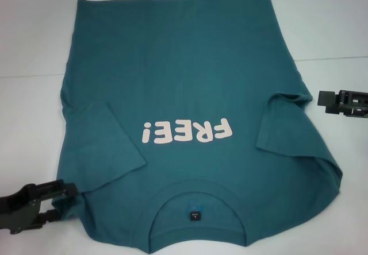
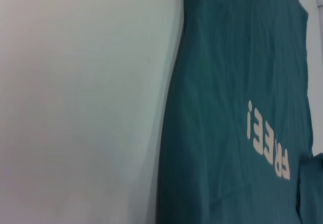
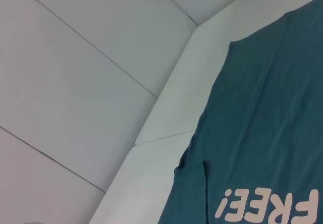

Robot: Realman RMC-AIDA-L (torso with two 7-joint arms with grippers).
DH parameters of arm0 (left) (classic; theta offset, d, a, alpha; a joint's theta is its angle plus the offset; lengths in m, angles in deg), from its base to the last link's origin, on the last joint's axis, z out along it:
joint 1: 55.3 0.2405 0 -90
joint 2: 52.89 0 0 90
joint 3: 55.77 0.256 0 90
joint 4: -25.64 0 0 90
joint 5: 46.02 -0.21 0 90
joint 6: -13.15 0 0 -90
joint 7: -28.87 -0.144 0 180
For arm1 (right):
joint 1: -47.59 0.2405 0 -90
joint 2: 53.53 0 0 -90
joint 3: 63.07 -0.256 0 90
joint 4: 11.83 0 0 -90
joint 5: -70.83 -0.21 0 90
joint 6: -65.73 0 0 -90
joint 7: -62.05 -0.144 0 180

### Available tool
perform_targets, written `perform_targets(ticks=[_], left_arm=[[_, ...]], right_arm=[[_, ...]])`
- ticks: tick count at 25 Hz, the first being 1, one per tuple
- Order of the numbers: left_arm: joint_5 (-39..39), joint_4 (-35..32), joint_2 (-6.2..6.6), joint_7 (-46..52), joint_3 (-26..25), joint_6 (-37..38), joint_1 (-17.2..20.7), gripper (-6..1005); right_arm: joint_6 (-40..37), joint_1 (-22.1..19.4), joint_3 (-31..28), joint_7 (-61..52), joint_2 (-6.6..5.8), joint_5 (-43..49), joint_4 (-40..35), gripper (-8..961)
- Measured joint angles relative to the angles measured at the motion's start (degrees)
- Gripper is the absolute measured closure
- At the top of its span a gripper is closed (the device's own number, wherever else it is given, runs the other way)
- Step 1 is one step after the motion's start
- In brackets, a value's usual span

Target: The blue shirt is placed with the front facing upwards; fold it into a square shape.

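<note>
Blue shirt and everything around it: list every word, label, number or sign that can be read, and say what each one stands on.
"FREE!": pale pink print on the chest of the blue shirt, upside down in the head view; also legible in both wrist views.
Small dark label inside the collar: a pale mark on it, too small to read.
Left gripper and right gripper: no readable text.

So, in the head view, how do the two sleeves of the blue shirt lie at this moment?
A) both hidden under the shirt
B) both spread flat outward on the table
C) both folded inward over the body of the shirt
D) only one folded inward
C: on the blue shirt, the left sleeve and the right sleeve both lie folded over the front, either side of the "FREE!" print.
</note>
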Motion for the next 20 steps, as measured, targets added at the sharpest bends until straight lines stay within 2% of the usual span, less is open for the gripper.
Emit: perform_targets(ticks=[11, 20], left_arm=[[-0.63, 0.04, -0.29, 0.18, 0.19, 3.18, 0.72, 125], [-0.63, 0.69, -0.68, 0.98, 2.95, 1.64, 0.58, 126]], right_arm=[[0.04, 0.00, -0.15, 0.00, -0.03, 0.00, 0.00, 90], [0.04, -0.14, -0.55, 0.00, -0.03, 0.00, 0.00, 91]])
